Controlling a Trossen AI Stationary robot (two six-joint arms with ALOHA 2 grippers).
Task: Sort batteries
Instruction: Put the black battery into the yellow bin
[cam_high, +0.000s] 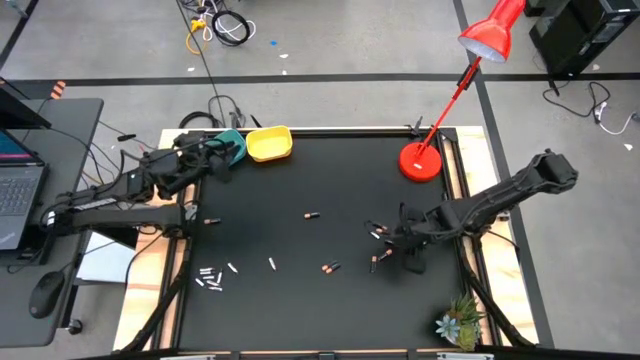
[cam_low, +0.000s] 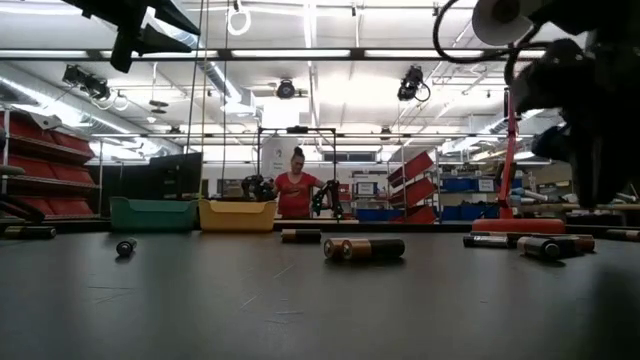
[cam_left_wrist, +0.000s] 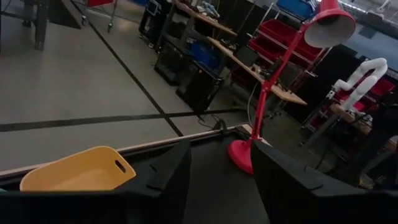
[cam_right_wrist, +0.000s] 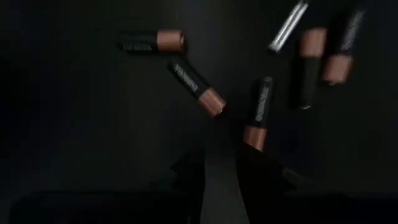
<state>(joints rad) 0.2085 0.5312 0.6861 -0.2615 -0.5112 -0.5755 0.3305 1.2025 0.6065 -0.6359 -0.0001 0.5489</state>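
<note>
A red lamp (cam_high: 421, 160) is stood near the mat's far right edge, and a yellow bowl (cam_high: 269, 144) with a teal bowl (cam_high: 232, 146) at the far left. The left gripper (cam_high: 222, 152) is held above the mat's left edge, its fingers parted and empty. The right gripper (cam_high: 392, 240) is lowered among dark, copper-ended batteries (cam_high: 378, 232); its narrow gap is seen just short of one battery (cam_right_wrist: 257, 112), seemingly not yet clasped. Whitish batteries (cam_high: 210, 277) are clustered near the left edge. Open mat is left mid-table.
</note>
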